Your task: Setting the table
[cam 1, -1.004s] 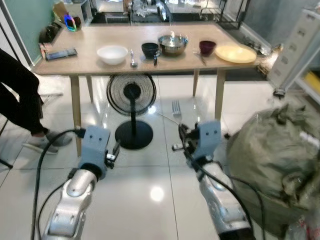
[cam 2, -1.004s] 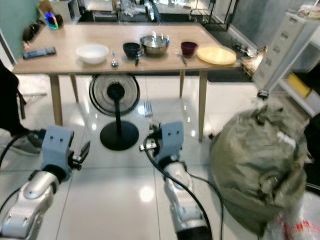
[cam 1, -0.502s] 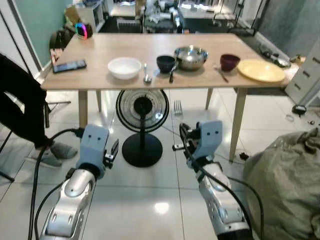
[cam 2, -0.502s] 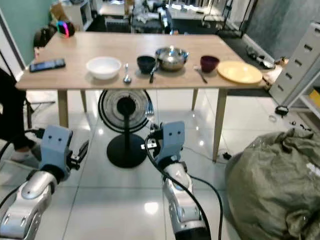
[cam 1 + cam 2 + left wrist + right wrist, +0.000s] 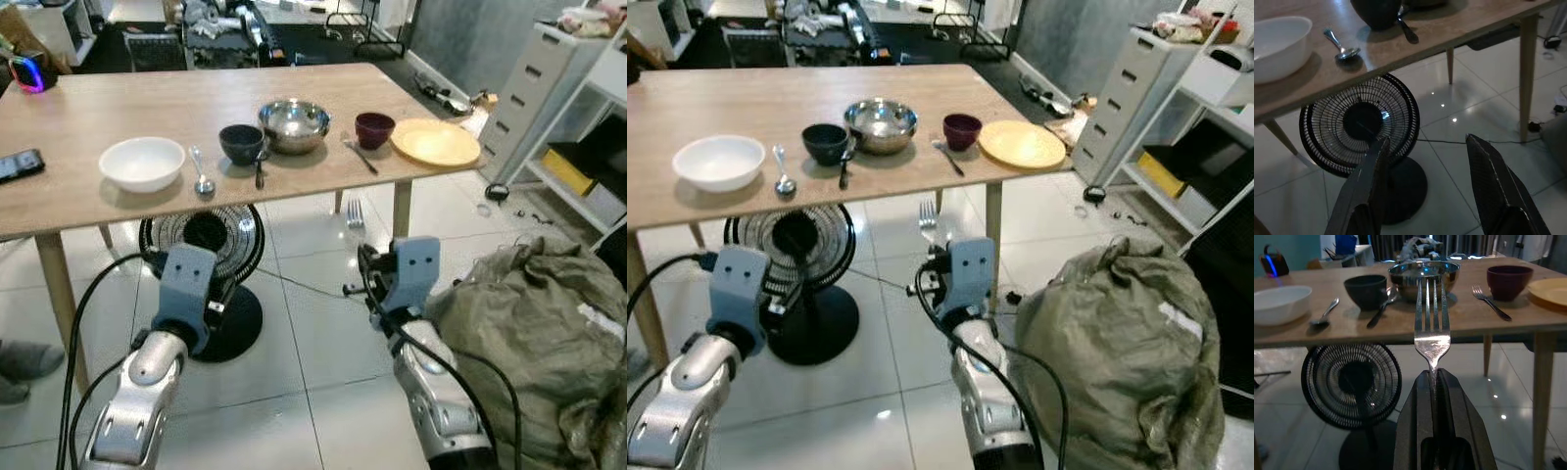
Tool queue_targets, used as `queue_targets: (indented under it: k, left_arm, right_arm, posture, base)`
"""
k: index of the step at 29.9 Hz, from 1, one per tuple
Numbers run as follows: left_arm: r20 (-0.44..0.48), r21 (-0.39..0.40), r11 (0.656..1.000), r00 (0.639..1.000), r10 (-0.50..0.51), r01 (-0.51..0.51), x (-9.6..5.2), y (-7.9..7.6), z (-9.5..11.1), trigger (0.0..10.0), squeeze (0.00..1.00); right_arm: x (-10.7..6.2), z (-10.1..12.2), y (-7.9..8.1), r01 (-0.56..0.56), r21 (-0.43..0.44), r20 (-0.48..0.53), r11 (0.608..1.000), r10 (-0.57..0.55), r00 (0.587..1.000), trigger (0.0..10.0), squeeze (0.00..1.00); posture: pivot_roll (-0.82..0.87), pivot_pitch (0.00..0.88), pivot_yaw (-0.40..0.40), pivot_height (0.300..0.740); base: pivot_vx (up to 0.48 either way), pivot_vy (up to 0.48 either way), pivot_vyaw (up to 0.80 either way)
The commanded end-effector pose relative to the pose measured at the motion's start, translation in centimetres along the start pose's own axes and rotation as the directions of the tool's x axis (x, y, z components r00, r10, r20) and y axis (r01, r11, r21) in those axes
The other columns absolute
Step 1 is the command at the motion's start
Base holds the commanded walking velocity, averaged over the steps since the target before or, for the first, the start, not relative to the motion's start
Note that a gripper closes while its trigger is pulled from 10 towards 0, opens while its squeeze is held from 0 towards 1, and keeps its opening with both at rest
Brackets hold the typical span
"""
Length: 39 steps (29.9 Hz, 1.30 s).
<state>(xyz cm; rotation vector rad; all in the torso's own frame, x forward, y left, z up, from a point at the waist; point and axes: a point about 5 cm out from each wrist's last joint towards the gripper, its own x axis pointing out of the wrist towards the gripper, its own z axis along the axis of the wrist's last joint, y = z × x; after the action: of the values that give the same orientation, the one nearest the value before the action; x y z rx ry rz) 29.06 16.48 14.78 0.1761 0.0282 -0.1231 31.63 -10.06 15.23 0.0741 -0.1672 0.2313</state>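
Four bowls already stand in a row on the wooden table (image 5: 78, 108): a white bowl (image 5: 142, 162) at ten o'clock of the head view, a black bowl (image 5: 241, 143) and a steel bowl (image 5: 293, 124) near twelve, a maroon bowl (image 5: 374, 129) at one. A yellow plate (image 5: 435, 141) lies further toward two o'clock. A spoon (image 5: 200, 174) lies beside the white bowl, and a second fork (image 5: 359, 156) lies beside the maroon bowl. The right gripper (image 5: 364, 277) holds a fork (image 5: 354, 212) upright below the table edge, at about six o'clock of the maroon bowl. The left gripper (image 5: 217, 299) hangs at seven o'clock, in front of a floor fan (image 5: 201, 240). A green sack (image 5: 529, 333) slumps at four o'clock.

The left wrist view shows the left gripper's fingers (image 5: 1367, 186) apart and empty.

In the right wrist view the two black fingers are clamped together on the fork's handle, tines toward twelve o'clock.

By my reading the setting is well under way; the carried fork is yet to be laid down, probably by a bowl that lacks one.

Compared with a second ago, the table looms nearer and has slid leftward in view, so the robot has walked closer and turned; the grip on the fork is unchanged.
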Motion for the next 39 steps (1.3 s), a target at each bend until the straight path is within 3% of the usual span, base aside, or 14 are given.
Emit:
queue_targets:
  k: [1,19,30,35,39]
  left_arm:
    - [-0.013,-0.002,1.0,1.0,-0.009,0.009,-0.1,-0.3,-0.3,10.0,0.0]
    - [-0.002,0.022,0.999,1.0,-0.029,0.029,-0.2,-0.5,-0.2,10.0,0.0]
    - [0.023,0.006,0.995,0.995,-0.095,0.095,-0.9,-0.8,0.1,10.0,0.0]
    - [0.017,0.019,0.994,0.994,-0.106,0.106,-0.9,-0.4,0.2,10.0,0.0]
    - [0.014,0.026,0.995,0.995,-0.1,0.1,-0.8,-0.1,0.2,10.0,0.0]
  right_arm:
    - [-0.1,0.0,-0.1,-0.004,0.004,0.002,1.0,0.004,1.0,10.0,0.0]
    - [0.1,0.0,0.4,-0.033,0.016,0.004,0.999,0.033,0.999,10.0,0.0]
    - [-0.1,0.0,0.7,-0.062,0.02,0.003,0.998,0.062,0.998,10.0,0.0]
    - [-0.2,0.1,1.4,-0.146,0.013,0.003,0.989,0.146,0.989,10.0,0.0]
    - [-0.8,-0.1,3.1,-0.283,0.017,-0.022,0.959,0.284,0.959,10.0,0.0]
  posture:
    - [0.05,0.036,0.045,0.74]
    - [0.06,0.033,0.048,0.74]
    - [0.07,0.033,0.057,0.74]
    - [0.07,0.028,0.062,0.74]
    - [0.08,0.022,0.054,0.74]
  base:
    - [0.48,0.0,0.0]
    - [0.447,0.0,0.0]
    - [0.052,0.0,0.0]
    - [0.0,0.0,0.0]
    - [0.0,0.0,0.0]
